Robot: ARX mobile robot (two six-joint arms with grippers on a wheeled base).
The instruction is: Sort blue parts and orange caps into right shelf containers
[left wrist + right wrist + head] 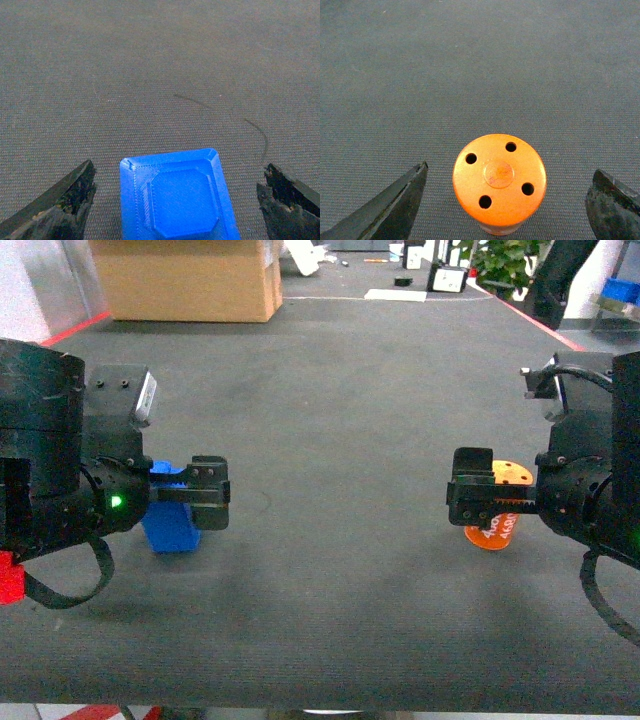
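Note:
A blue part [170, 525], blocky with an octagonal raised face, rests on the dark mat at the left. My left gripper [210, 494] hovers just over it. In the left wrist view the blue part [175, 197] lies between the spread fingers [65, 202] of the left gripper [180, 165], touching neither. An orange cap [497, 528] stands on the mat at the right, under my right gripper [470, 500]. In the right wrist view the orange cap [499, 182], with several holes in its top, sits between the apart jaws of the open right gripper [511, 168]. At the far right edge a bit of blue container [622, 288] on a metal shelf shows.
The dark woven mat [330, 400] spreads wide between and beyond the two arms. A large cardboard box [190, 278] stands at the back left. Small white and black items [445, 278] and a plant [505, 260] are at the back.

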